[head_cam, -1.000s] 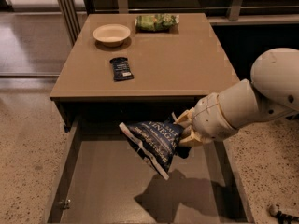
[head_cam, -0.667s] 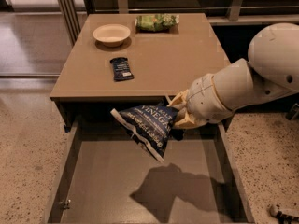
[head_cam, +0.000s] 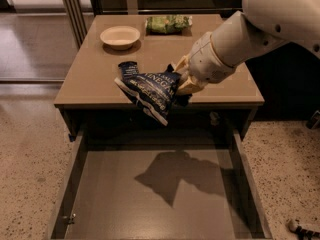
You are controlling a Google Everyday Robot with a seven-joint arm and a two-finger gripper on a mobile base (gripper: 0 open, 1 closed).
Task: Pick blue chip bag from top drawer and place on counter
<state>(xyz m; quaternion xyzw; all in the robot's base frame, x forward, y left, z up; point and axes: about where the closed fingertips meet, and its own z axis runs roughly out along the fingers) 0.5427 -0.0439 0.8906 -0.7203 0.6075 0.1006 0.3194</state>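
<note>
The blue chip bag is crinkled navy with white lettering. It hangs in the air above the front edge of the counter, over the gap to the drawer. My gripper is shut on the bag's right end; its tan fingers show beside the bag. The white arm comes in from the upper right. The top drawer is pulled out below, its grey floor bare, with the shadow of the bag and arm on it.
On the counter stand a cream bowl at the back left and a green chip bag at the back. A small dark-blue snack wrapper lies just behind the held bag. Speckled floor lies on both sides.
My gripper has lifted the blue chip bag up out of the drawer and back, from drawer level to above the counter's front edge. The drawer floor is now bare.
</note>
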